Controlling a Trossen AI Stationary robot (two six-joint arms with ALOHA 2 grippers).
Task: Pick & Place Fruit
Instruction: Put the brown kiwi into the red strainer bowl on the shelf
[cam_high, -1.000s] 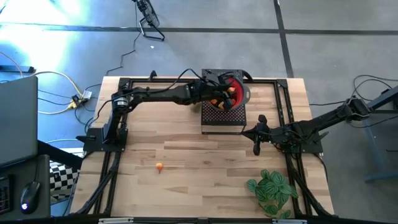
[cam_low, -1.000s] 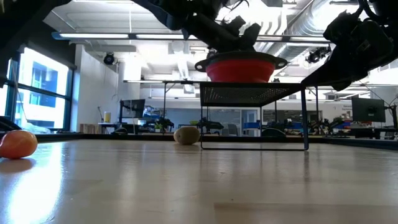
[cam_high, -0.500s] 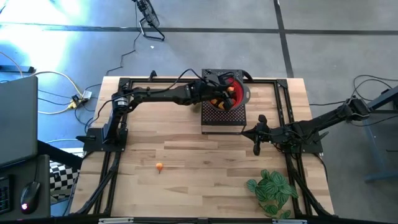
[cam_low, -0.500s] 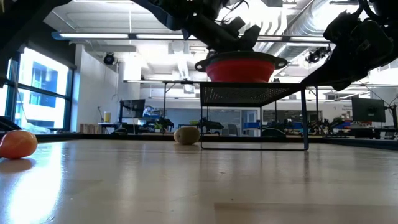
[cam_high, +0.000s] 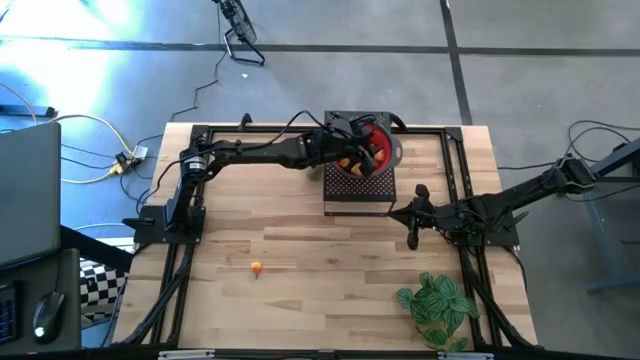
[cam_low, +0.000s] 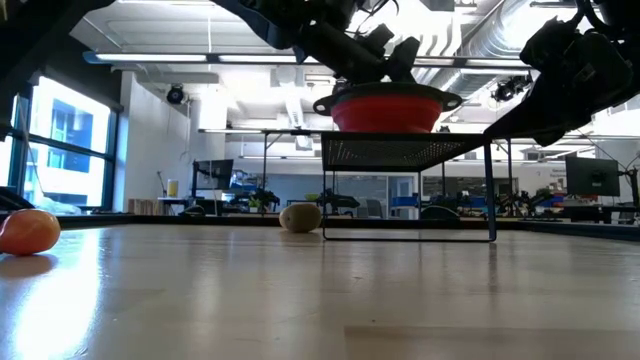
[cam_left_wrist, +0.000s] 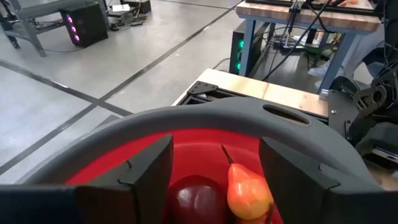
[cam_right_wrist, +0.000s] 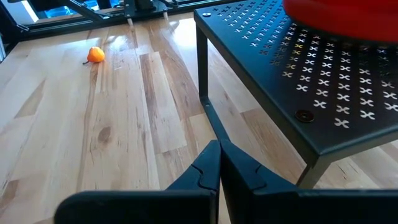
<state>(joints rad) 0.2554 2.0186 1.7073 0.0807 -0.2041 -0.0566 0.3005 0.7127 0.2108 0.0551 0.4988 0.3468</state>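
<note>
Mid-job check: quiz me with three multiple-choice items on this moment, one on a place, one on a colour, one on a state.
1. The red bowl stands:
A) on the black perforated stand
B) on the floor
C) beside the plant

2. The lone fruit on the open table is:
A) blue
B) orange
C) white

3. The right gripper fingers are:
A) wide apart
B) holding fruit
C) shut, empty

Answers: 1 A, the low view shows it on top of the stand. 2 B, both the high and right wrist views show orange. 3 C, fingers meet with nothing between.
</note>
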